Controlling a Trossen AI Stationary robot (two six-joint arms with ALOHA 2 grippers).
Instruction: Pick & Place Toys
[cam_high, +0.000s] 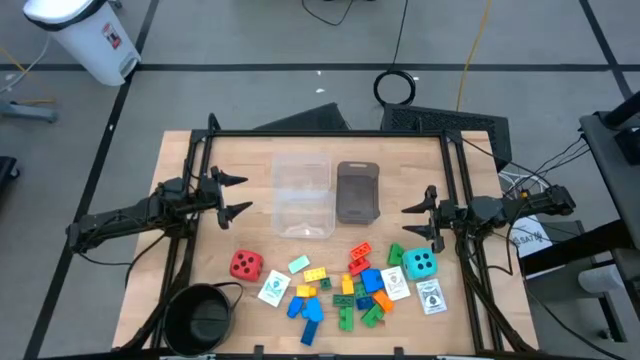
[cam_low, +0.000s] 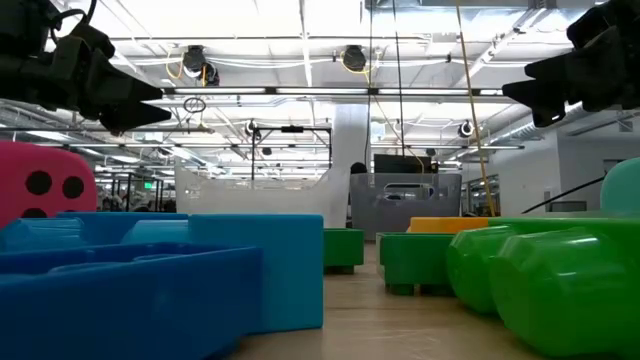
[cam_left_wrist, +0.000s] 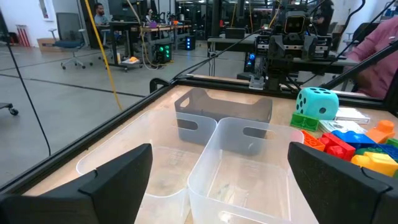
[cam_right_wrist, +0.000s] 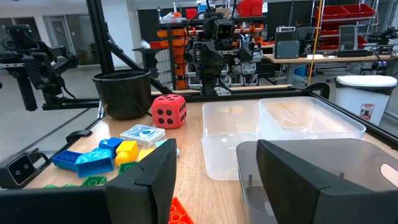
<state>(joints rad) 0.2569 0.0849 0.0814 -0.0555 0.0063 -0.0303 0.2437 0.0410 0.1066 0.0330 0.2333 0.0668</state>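
Observation:
A red die (cam_high: 246, 264) and a teal die (cam_high: 419, 264) sit on the table's near half, with several small coloured bricks (cam_high: 345, 292) and white green-printed cards (cam_high: 273, 289) between and around them. My left gripper (cam_high: 238, 195) hovers open at the table's left, pointing right toward the clear tubs (cam_high: 303, 196). My right gripper (cam_high: 420, 222) hovers open at the right, pointing left toward the grey tray (cam_high: 357, 191), above the teal die. Both are empty.
Two clear tubs (cam_left_wrist: 230, 168) and the grey tray (cam_left_wrist: 224, 115) stand mid-table toward the far side. A round black bowl (cam_high: 198, 317) sits at the near left corner. A black frame rims the table (cam_high: 320, 133). A person's sleeve (cam_left_wrist: 379, 59) shows beyond the table's right side.

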